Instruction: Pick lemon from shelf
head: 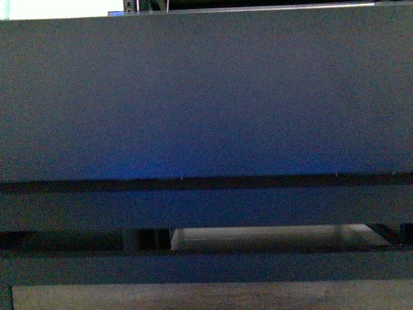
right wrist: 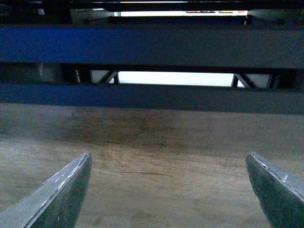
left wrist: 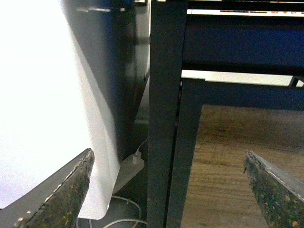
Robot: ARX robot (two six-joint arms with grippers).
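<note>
The lemon is out of view in every frame. The shelf (head: 206, 97) fills the front view as a broad dark panel with dark rails below it and a strip of its wood-look lower panel (head: 213, 296) at the bottom. My left gripper (left wrist: 171, 190) is open, its fingers (left wrist: 71, 190) spread either side of a black upright (left wrist: 164, 118) of the shelf. My right gripper (right wrist: 168, 190) is open too, facing the wood-look panel (right wrist: 156, 156) under two dark rails (right wrist: 152, 46). Nothing lies between either pair of fingers.
A white sheet (left wrist: 42, 95) hangs beside the shelf's upright. On the floor below it lie a white power strip (left wrist: 128, 171) and a white cable (left wrist: 123, 216). Bright gaps (right wrist: 175, 78) show between the shelf rails.
</note>
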